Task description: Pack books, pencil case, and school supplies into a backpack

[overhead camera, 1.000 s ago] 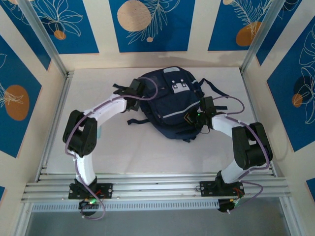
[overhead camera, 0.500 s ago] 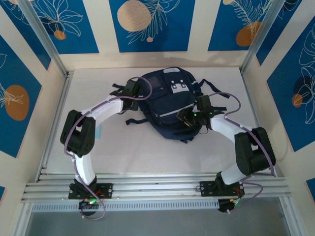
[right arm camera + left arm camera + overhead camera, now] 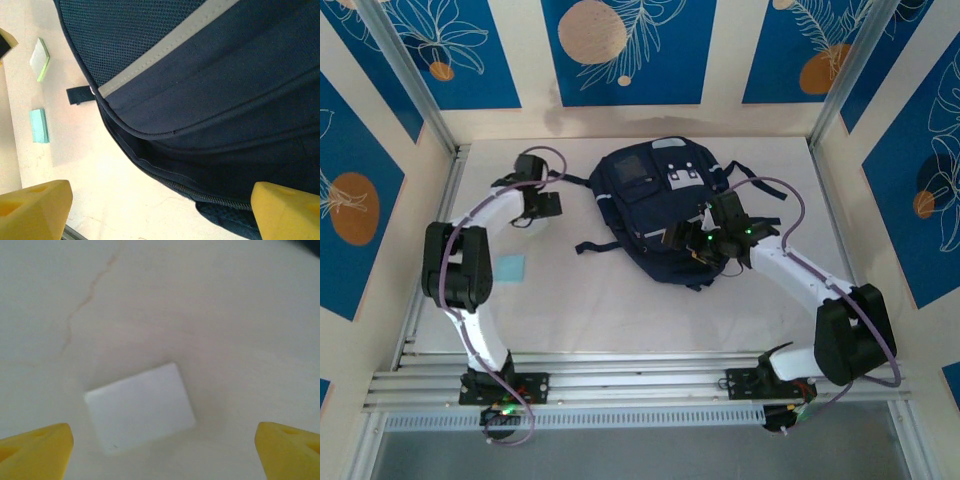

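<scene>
1. Currently the left fingers [image 3: 36, 450] stand wide apart and hold nothing. The whitish piece [image 3: 140, 407] lies flat on the worktop [image 3: 225, 315] between them, just ahead of the tips.
2. I judge this piece to be thin, very light and fairly stiff. With its whole face on the worktop, there is little edge for a finger to catch.
3. Recommended hold: I would bring one finger to each of two opposite edges, tips down on the worktop, and close gently. Pressure on one side alone would probably make the piece skate away. A hard squeeze could bow it or flip it out.
4. The right fingers [image 3: 35, 207] are also spread and empty. The backpack [image 3: 200, 100] sits directly ahead of them, with its lower front panel and a zip seam spanning the gap between the tips.
5. I expect the backpack to behave as soft, limp fabric: bulky, and it folds rather than lifts. Recommended hold: a pinch on the fabric lip beside the zip seam. I cannot tell whether that seam is open.
6. The light-blue pad [image 3: 39, 126] rests on the worktop well beyond the left-hand tip of the right fingers. It looks small and light, best taken across two opposite edges.
</scene>
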`<state>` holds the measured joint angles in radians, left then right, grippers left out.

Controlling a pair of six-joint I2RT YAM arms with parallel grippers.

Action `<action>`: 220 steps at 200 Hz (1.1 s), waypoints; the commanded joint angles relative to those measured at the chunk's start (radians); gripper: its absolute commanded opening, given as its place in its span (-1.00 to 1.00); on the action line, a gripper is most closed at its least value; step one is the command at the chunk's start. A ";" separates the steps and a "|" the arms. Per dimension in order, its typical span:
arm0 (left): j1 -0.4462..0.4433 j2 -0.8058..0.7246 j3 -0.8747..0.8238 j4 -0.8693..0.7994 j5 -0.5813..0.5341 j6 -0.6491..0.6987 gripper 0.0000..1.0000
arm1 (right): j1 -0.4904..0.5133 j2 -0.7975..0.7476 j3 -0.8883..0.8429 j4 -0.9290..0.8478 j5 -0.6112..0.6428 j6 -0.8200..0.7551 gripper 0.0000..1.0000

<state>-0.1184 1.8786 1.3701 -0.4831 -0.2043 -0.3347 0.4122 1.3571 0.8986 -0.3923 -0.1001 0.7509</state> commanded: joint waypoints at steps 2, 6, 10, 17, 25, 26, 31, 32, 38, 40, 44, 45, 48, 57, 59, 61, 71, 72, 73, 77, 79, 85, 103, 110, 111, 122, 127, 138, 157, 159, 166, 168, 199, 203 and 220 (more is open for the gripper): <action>0.070 0.064 0.071 -0.018 0.147 0.014 0.86 | 0.014 -0.047 -0.023 -0.031 0.018 -0.012 0.84; 0.079 0.077 0.083 -0.020 0.177 0.022 0.86 | 0.014 -0.050 -0.024 -0.031 0.020 -0.011 0.84; 0.088 0.089 0.094 -0.023 0.205 0.028 0.86 | 0.016 -0.053 -0.026 -0.030 0.023 -0.008 0.84; 0.101 0.113 0.118 -0.034 0.238 0.032 0.86 | 0.017 -0.059 -0.028 -0.029 0.028 -0.005 0.83; 0.114 0.140 0.145 -0.049 0.275 0.043 0.86 | 0.019 -0.067 -0.030 -0.029 0.033 -0.001 0.83; 0.115 0.143 0.148 -0.051 0.279 0.045 0.86 | 0.019 -0.068 -0.030 -0.029 0.034 -0.001 0.83; 0.118 0.160 0.167 -0.062 0.297 0.053 0.86 | 0.020 -0.072 -0.031 -0.029 0.038 0.001 0.83; 0.118 0.164 0.170 -0.064 0.300 0.053 0.86 | 0.020 -0.072 -0.031 -0.029 0.039 0.002 0.83; 0.121 0.184 0.188 -0.079 0.312 0.060 0.86 | 0.023 -0.078 -0.032 -0.029 0.043 0.003 0.83; 0.121 0.191 0.197 -0.084 0.318 0.064 0.86 | 0.023 -0.079 -0.032 -0.029 0.045 0.004 0.83; 0.122 0.202 0.207 -0.091 0.330 0.072 0.85 | 0.023 -0.082 -0.033 -0.029 0.047 0.005 0.83; 0.122 0.205 0.210 -0.092 0.334 0.074 0.85 | 0.023 -0.082 -0.034 -0.029 0.048 0.006 0.83; 0.122 0.213 0.218 -0.097 0.346 0.080 0.84 | 0.026 -0.085 -0.034 -0.029 0.051 0.006 0.83; 0.121 0.233 0.237 -0.108 0.371 0.088 0.83 | 0.028 -0.092 -0.035 -0.031 0.057 0.008 0.83; 0.122 0.238 0.239 -0.109 0.376 0.088 0.83 | 0.028 -0.093 -0.036 -0.031 0.058 0.009 0.82; 0.122 0.241 0.241 -0.109 0.382 0.090 0.83 | 0.028 -0.094 -0.036 -0.031 0.058 0.010 0.83; 0.122 0.258 0.249 -0.108 0.411 0.099 0.82 | 0.031 -0.102 -0.039 -0.032 0.064 0.013 0.82; 0.122 0.260 0.250 -0.108 0.413 0.099 0.82 | 0.031 -0.103 -0.040 -0.032 0.065 0.014 0.83; 0.122 0.261 0.251 -0.107 0.415 0.100 0.82 | 0.031 -0.103 -0.040 -0.032 0.065 0.014 0.82; 0.122 0.268 0.254 -0.109 0.422 0.101 0.82 | 0.031 -0.106 -0.041 -0.032 0.066 0.014 0.82; 0.122 0.271 0.255 -0.109 0.426 0.103 0.82 | 0.031 -0.108 -0.042 -0.033 0.066 0.015 0.82; 0.122 0.280 0.261 -0.113 0.437 0.109 0.81 | 0.033 -0.112 -0.042 -0.033 0.068 0.015 0.82; 0.122 0.302 0.274 -0.151 0.416 0.105 0.79 | 0.035 -0.126 -0.044 -0.035 0.075 0.019 0.82; 0.122 0.302 0.268 -0.160 0.407 0.097 0.79 | 0.034 -0.131 -0.045 -0.035 0.079 0.020 0.82; 0.122 0.301 0.267 -0.162 0.405 0.095 0.79 | 0.034 -0.133 -0.046 -0.034 0.080 0.020 0.82; 0.122 0.289 0.235 -0.161 0.384 0.071 0.78 | 0.034 -0.140 -0.052 -0.032 0.087 0.022 0.82; 0.122 0.279 0.215 -0.156 0.377 0.057 0.77 | 0.034 -0.143 -0.053 -0.030 0.089 0.025 0.82; 0.119 0.247 0.160 -0.143 0.378 0.023 0.75 | 0.034 -0.145 -0.058 -0.024 0.091 0.027 0.82; 0.106 0.169 0.043 -0.101 0.387 -0.026 0.73 | 0.034 -0.141 -0.061 -0.016 0.090 0.030 0.82; 0.104 0.161 0.031 -0.096 0.386 -0.031 0.73 | 0.034 -0.140 -0.061 -0.015 0.089 0.030 0.82; 0.095 0.129 -0.012 -0.075 0.380 -0.044 0.73 | 0.034 -0.134 -0.060 -0.010 0.086 0.030 0.82; 0.092 0.120 -0.024 -0.069 0.379 -0.048 0.73 | 0.034 -0.133 -0.059 -0.009 0.084 0.030 0.82; 0.045 0.034 -0.141 -0.026 0.354 -0.074 0.73 | 0.037 -0.102 -0.044 0.008 0.061 0.026 0.82; 0.038 0.030 -0.148 -0.027 0.345 -0.072 0.73 | 0.037 -0.098 -0.042 0.010 0.060 0.027 0.82; 0.011 0.030 -0.147 -0.058 0.284 -0.050 0.73 | 0.042 -0.092 -0.038 0.017 0.053 0.027 0.82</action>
<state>-0.0631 1.9175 1.2560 -0.4561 0.1261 -0.3622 0.4416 1.2518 0.8497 -0.3981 -0.0269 0.7670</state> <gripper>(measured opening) 0.865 0.909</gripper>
